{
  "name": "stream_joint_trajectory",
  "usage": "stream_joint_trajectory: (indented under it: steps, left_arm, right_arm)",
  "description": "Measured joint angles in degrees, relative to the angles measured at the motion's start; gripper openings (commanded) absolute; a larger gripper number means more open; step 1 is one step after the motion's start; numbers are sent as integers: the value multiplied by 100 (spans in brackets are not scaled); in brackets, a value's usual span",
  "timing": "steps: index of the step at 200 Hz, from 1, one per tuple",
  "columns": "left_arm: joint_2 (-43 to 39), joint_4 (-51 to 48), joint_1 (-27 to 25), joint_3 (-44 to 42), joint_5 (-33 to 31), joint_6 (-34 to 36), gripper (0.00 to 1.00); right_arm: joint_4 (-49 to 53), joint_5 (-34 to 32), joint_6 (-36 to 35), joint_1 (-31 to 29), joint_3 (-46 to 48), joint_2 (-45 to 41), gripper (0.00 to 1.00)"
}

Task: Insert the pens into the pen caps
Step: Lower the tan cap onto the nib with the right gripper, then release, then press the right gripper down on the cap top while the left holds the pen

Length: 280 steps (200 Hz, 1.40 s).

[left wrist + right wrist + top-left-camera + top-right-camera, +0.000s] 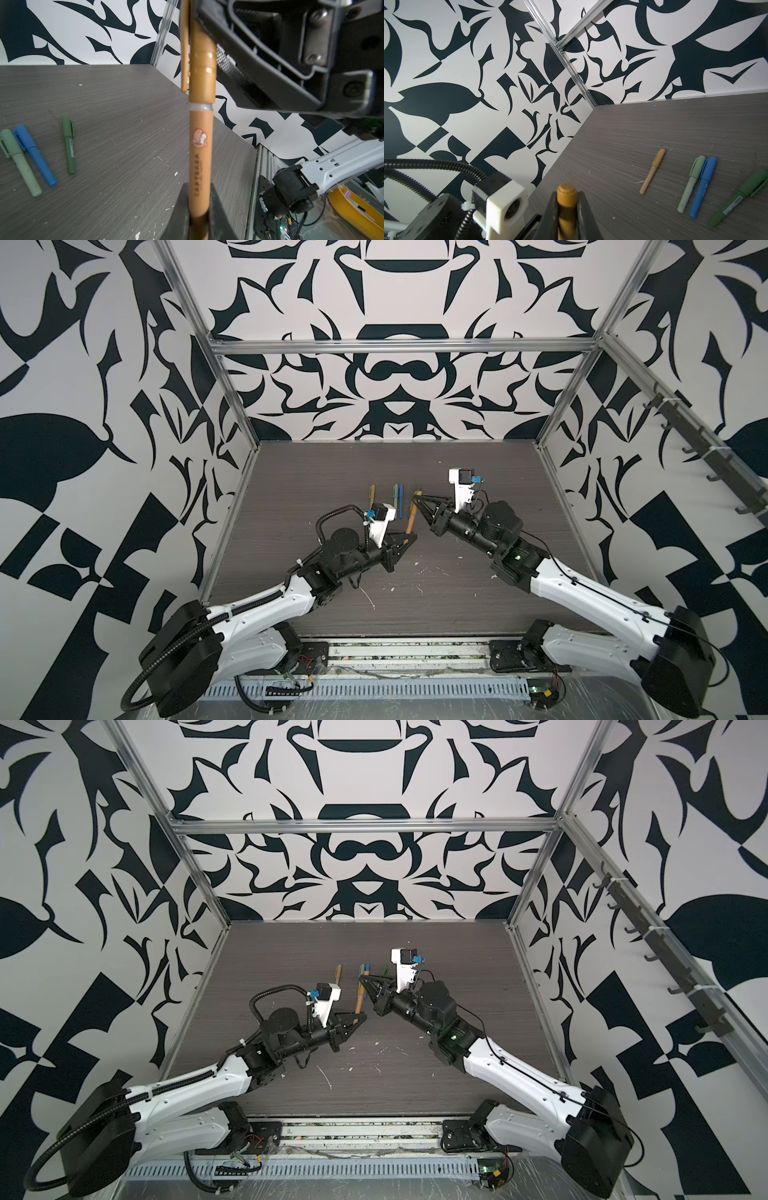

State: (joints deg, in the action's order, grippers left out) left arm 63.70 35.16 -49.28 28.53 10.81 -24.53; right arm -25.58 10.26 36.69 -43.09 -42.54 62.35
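My left gripper [411, 536] [200, 188] is shut on the barrel of the orange-brown pen [412, 520] [200, 153], held above the table. My right gripper [414, 498] [568, 198] is shut on the orange-brown pen cap [202, 72] [566, 190], which sits over the pen's tip end. A thin silver ring shows between cap rim and barrel. Capped pens lie on the table behind: tan [371, 497] [652, 172], pale green [19, 164] [691, 182], blue [34, 154] [704, 187] and dark green [69, 145] [741, 203].
The grey table [457, 605] carries white scratch marks [368, 597] in its front half. Patterned walls with aluminium posts [232, 406] close it in at the left, back and right. A yellow bin [353, 209] sits outside past the table's front rail.
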Motion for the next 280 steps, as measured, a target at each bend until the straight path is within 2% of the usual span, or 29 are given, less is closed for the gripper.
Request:
stream_joint_trajectory:
  steps: [28,58,107,124,133,137,148,158,178,192,264,280]
  left_arm:
    - [28,-79,4,61,-9,184,0]
    - [66,-59,59,304,-98,485,0]
    - [35,-177,68,321,-284,984,0]
    - [31,-219,68,317,-337,1132,0]
    - [28,-240,68,315,-358,1213,0]
    - [24,-245,68,315,-369,1248,0]
    - [13,-264,68,315,-398,1333,0]
    - [0,-310,68,315,-420,1414,0]
    - [-22,-435,68,317,-459,1572,0]
    - [-28,-516,68,323,-485,1661,0]
    - [-236,-841,68,337,-531,1843,0]
    - [-247,-857,68,339,-529,1845,0]
  right_arm:
    - [118,26,-20,15,-52,-15,24]
    - [774,125,-127,-33,-79,-313,32]
    - [1567,15,-341,-48,-343,-1117,33]
    - [1897,-149,-483,-48,-586,-1237,23]
    - [2072,-249,-514,-46,-732,-1241,6]
    - [2184,-297,-619,-48,-822,-1222,1]
    - [2483,-409,-678,-48,-1084,-1123,0]
    - [2793,-507,-756,-48,-1412,-940,5]
    - [3259,-629,-898,-46,-2079,-485,24]
    - [3453,-654,-955,-46,-2420,-208,28]
    - [3832,-693,-946,-46,-2750,452,30]
    - [3827,-686,-898,-46,-2750,490,25]
